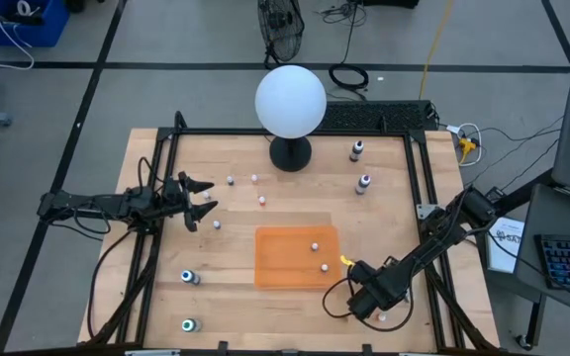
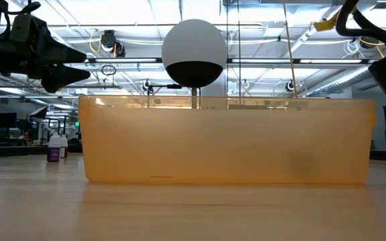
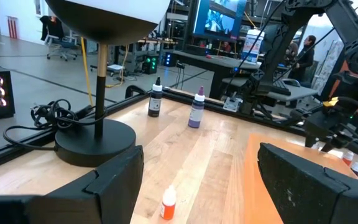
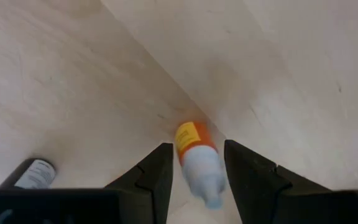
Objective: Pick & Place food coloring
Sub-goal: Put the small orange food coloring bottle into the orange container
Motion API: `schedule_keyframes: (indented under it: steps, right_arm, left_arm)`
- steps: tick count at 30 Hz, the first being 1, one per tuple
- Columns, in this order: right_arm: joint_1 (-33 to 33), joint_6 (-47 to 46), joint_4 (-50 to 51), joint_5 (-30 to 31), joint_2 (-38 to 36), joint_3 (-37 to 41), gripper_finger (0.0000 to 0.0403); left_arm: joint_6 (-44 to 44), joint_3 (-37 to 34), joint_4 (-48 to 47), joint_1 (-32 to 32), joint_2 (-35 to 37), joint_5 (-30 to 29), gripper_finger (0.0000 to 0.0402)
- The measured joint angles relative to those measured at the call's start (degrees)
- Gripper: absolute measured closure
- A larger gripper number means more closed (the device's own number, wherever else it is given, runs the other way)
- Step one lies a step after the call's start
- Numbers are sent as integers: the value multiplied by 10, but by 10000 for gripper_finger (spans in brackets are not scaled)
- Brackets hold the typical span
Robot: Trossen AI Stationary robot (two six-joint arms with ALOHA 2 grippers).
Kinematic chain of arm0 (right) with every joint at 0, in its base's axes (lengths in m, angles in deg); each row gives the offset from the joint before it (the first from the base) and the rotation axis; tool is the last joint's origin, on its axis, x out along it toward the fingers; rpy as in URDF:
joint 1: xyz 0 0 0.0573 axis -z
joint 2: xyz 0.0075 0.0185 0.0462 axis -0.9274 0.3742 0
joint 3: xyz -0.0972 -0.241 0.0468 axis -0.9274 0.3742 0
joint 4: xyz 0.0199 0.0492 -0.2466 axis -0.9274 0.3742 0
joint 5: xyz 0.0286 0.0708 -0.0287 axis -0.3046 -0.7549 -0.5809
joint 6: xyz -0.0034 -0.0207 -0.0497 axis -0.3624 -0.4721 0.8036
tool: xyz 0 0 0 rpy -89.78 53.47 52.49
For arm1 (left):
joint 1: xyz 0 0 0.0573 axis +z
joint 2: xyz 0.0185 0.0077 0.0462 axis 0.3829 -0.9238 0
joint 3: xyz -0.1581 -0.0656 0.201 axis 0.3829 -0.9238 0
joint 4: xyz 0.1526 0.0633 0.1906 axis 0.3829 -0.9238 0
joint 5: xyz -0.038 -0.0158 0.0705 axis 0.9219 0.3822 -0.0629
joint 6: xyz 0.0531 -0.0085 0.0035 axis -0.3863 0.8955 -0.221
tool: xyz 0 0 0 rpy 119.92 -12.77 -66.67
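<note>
At the desk's [image 1: 384, 237] near right corner, right end effector [image 4: 194, 171] down low, fingers apart around an upright orange-labelled food coloring bottle [image 4: 197, 158], not clamped. Left end effector [image 1: 198, 201] hovers at left, fingers apart. Other bottles scattered: two in orange bin [image 1: 280, 259], two upright beside white globe [image 1: 290, 101].

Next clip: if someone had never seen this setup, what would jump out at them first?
The big white globe lamp on its black base at the table's far edge dominates, with the orange bin standing at the table's middle. Small white-capped dropper bottles are scattered around them, two in the bin. The right gripper is low at the near right corner, fingers open around an orange-labelled bottle standing upright; the left gripper hovers open at the left.
</note>
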State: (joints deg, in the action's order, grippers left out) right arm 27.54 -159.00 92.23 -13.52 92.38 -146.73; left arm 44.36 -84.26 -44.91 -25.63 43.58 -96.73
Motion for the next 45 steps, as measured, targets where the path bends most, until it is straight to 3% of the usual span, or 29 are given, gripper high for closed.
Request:
schedule_keyframes:
  steps: [5, 10, 14, 19, 25, 29, 32, 36, 39, 45]
  right_arm:
    - [1, 2, -4, 0, 0, 0, 287]
    - [2, 21, -16, 0, 0, 0, 342]
    - [2, 46, -24, 16, 0, 0, 345]
    - [5, 74, -26, 82, -24, 0, 345]
    - [13, 106, -22, 204, -129, 0, 345]
    - [32, 185, -51, 311, -212, 0, 345]
    - [60, 289, -121, 347, -257, -16, 345]
    - [94, 426, -161, 374, -266, -85, 345]
    - [124, 498, -148, 372, -231, -169, 345]
    - [183, 543, 31, 310, -84, -413, 345]
  left_arm:
    - [0, 0, 0, 0, 0, 0, 91]
    - [0, 0, 0, 0, 0, 0, 92]
    - [0, 0, 0, 0, 0, 0, 91]
    - [0, 0, 0, 0, 0, 0, 91]
    - [0, 0, 0, 0, 0, 0, 91]
    - [0, 0, 0, 0, 0, 0, 91]
    - [0, 0, 0, 0, 0, 0, 91]
    - [0, 0, 0, 0, 0, 0, 92]
    - [0, 0, 0, 0, 0, 0, 92]
    - [0, 0, 0, 0, 0, 0, 91]
